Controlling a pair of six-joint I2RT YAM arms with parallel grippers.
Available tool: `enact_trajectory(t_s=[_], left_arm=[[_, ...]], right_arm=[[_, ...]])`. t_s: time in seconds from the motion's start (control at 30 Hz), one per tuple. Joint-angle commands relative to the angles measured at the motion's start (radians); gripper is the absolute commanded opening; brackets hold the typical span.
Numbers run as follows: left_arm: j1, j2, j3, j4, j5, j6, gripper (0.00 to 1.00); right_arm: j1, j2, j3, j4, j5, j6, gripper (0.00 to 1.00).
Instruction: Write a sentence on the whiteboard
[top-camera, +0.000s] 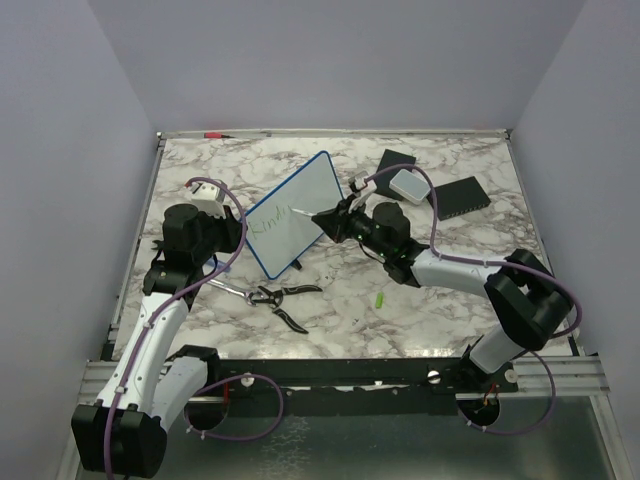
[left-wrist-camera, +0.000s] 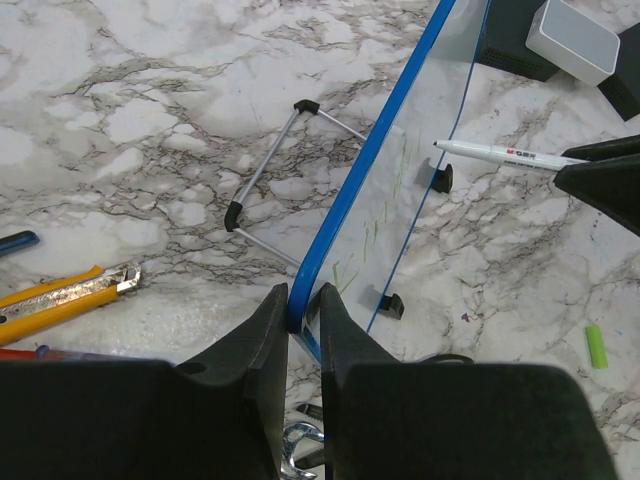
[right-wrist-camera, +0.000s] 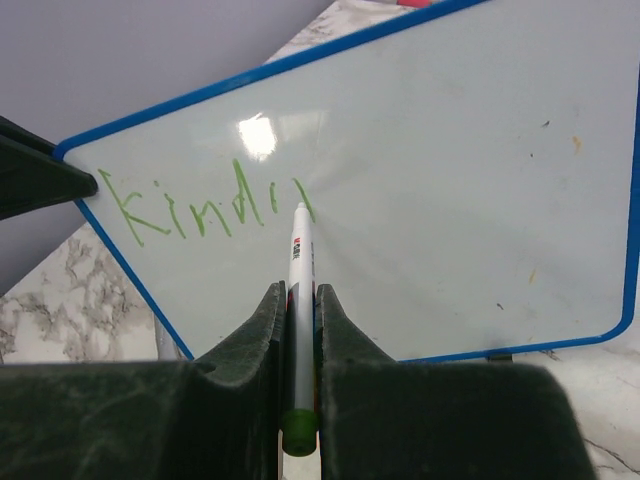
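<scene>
A: Whiteboard (top-camera: 293, 222) stands propped mid-way across the table (top-camera: 450, 305). The left gripper (left-wrist-camera: 303, 315) is clamped on its blue left corner. Pliers (top-camera: 275, 298) lie just in front, with bare marble behind.

B: Right gripper (right-wrist-camera: 298, 300) pinches the marker (right-wrist-camera: 299, 255), tip on the board. The green sentence (right-wrist-camera: 200, 208) reads "Kind" plus a stroke.

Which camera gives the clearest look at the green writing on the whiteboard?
Right wrist: it faces the whiteboard head-on, so the writing reads "Kind" plus a partial letter. Top external shows it tiny and barely legible; left wrist sees the whiteboard nearly edge-on, with only faint green strokes.
</scene>
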Motion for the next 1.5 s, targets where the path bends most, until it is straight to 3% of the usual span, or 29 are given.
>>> enact_trajectory(t_s=[0.0,1.47], left_arm=[[-0.004,-0.012,-0.013,-0.004,-0.002,0.015,0.03],[-0.005,-0.010,-0.013,-0.002,-0.001,0.016,0.03]], right_arm=[[0.017,-0.057,0.010,-0.009,-0.011,-0.025,0.01],[0.022,0.041,0.093,-0.019,-0.004,-0.024,0.01]])
